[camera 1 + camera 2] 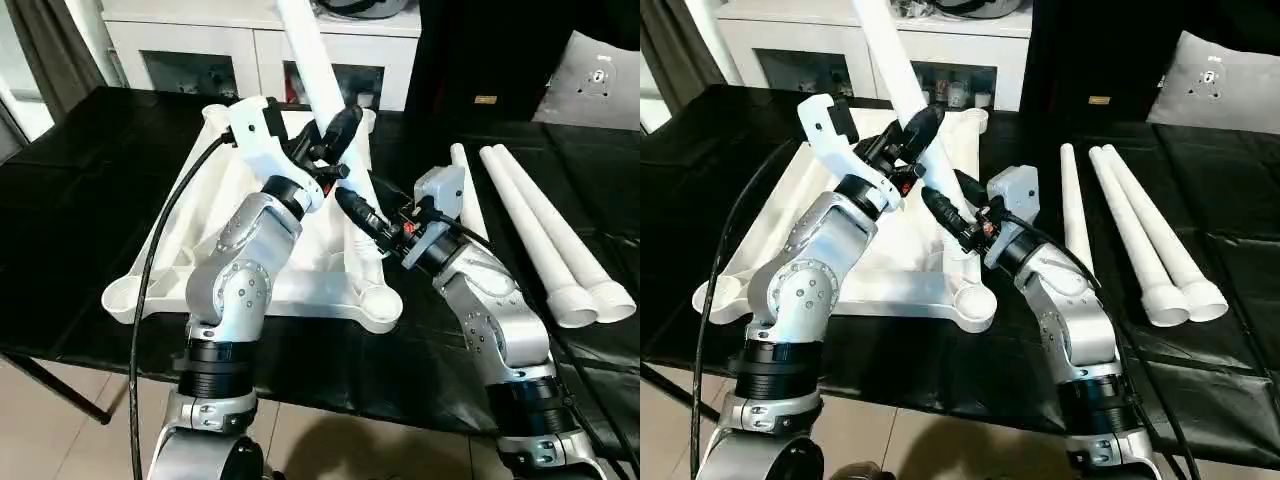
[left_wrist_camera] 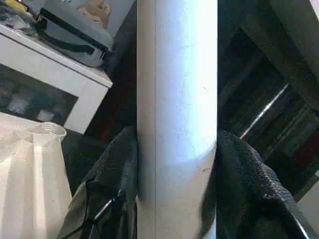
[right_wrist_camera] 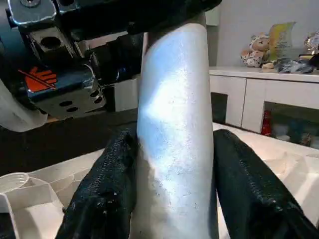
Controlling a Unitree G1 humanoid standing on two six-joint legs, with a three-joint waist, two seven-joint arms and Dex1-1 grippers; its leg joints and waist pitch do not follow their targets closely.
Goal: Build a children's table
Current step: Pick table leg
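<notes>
Both claws, left claw (image 1: pixel 335 130) and right claw (image 1: pixel 358 212), grasp upright leg (image 1: pixel 310 50) over tabletop (image 1: pixel 165 275).

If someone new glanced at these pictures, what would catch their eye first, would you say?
A white leg rises steeply over the upturned tabletop, clamped by both grippers: the left gripper higher up, the right gripper just below. To the right, three more legs lie side by side on the black table.
</notes>
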